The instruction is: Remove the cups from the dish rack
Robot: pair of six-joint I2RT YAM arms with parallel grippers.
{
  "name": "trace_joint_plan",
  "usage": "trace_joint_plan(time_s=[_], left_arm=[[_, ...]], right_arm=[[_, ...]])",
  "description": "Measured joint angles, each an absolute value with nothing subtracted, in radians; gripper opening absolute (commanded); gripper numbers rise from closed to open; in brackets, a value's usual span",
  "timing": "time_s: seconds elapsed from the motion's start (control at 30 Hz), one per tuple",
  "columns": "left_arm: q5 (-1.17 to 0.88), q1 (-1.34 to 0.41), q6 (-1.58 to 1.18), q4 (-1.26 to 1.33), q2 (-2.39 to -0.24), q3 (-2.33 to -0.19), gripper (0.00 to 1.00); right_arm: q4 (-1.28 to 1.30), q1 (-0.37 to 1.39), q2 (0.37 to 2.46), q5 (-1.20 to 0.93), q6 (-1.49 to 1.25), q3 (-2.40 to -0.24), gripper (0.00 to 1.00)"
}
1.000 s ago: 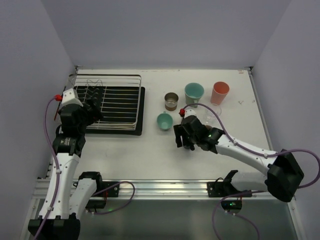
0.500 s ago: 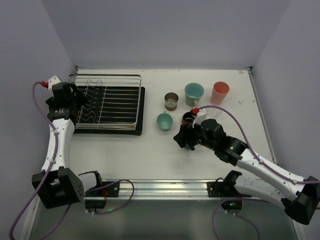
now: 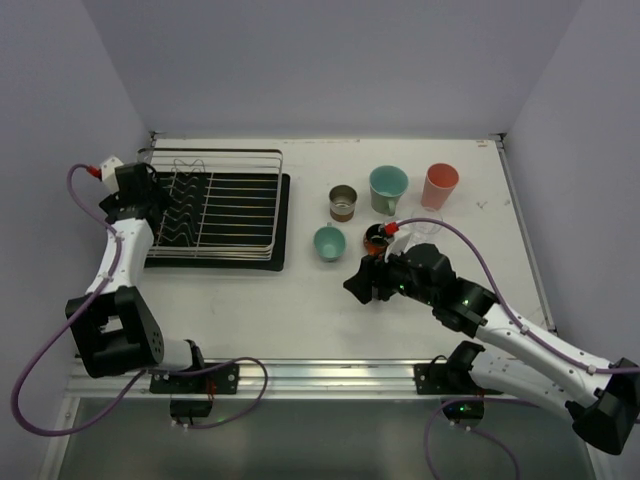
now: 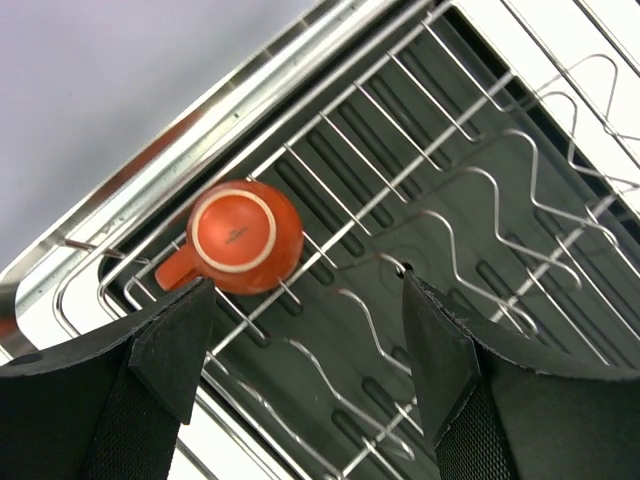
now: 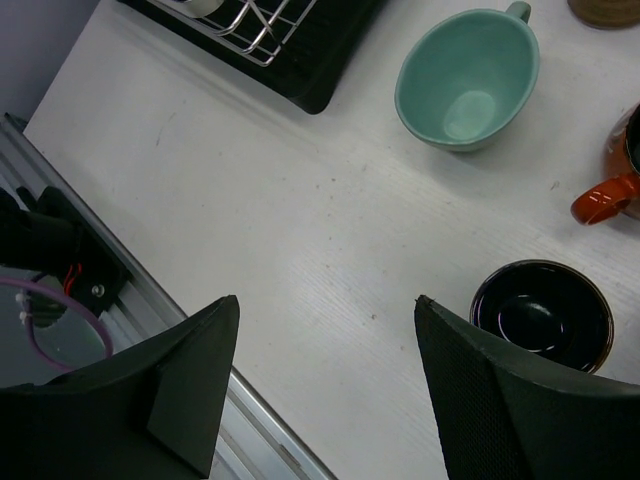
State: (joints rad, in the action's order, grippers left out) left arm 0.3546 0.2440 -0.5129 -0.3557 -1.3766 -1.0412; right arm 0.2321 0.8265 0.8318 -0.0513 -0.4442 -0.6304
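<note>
The silver wire dish rack [image 3: 230, 205] stands on its black tray at the far left. In the left wrist view an orange mug [image 4: 245, 237] sits upside down in the rack [image 4: 480, 200]. My left gripper [image 4: 305, 335] hangs open just above it; in the top view this gripper [image 3: 152, 205] is over the rack's left end. My right gripper [image 3: 365, 285] is open and empty over bare table [image 5: 325, 390]. Beside it stand a small teal cup [image 5: 468, 80], a dark cup [image 5: 542, 315] and an orange-brown mug [image 5: 610, 190].
On the table right of the rack stand a metallic cup [image 3: 343, 202], a teal mug [image 3: 388, 187], a pink tumbler [image 3: 440, 185], a small teal cup [image 3: 328, 242], an orange-brown mug [image 3: 378, 238] and a clear glass [image 3: 425, 228]. The rack's corner [image 5: 270, 40] shows in the right wrist view.
My left gripper has swung from the rack's near left side to its far left end. My right arm has shifted, and the orange-brown mug now shows beside it.
</note>
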Motion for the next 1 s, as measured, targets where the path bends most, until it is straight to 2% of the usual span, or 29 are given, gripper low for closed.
trace_joint_plan(time_s=[0.83, 1.0], left_arm=[[0.428, 0.312, -0.515, -0.249, -1.526, -1.034, 0.81], [0.424, 0.321, -0.529, -0.242, -1.545, -1.034, 0.76]], right_arm=[[0.207, 0.826, 0.847, -0.074, -0.444, -0.628, 0.72], [0.206, 0.826, 0.852, -0.074, -0.444, -0.628, 0.72]])
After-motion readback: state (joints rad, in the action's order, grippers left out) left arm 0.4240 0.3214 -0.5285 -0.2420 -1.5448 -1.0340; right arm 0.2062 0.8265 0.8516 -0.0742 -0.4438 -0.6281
